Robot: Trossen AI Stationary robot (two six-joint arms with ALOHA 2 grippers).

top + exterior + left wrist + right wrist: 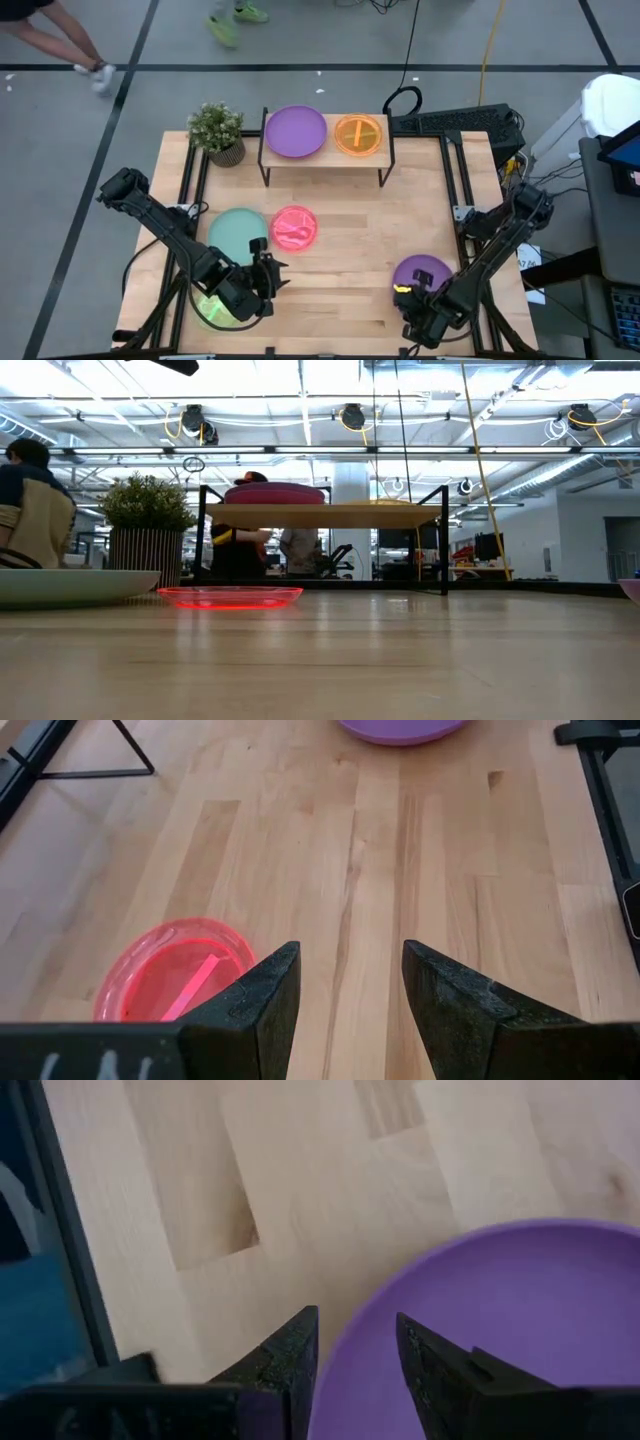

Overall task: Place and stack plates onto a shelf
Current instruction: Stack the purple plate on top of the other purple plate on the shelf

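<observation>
tabletop: we see pale butcher-block wood, smooth, with a soft satin sheen.
shelf: we see a light wooden board on thin black metal legs.
pink plate: translucent, glossy plastic to our eyes.
orange plate: we find it translucent and shiny too.
purple plate: we read it as opaque, smooth, matt plastic.
teal plate: opaque, dull finish.
left hand: its fingers look to us like black, grainy, matt plastic.
plant pot: we see ribbed sides.
</observation>
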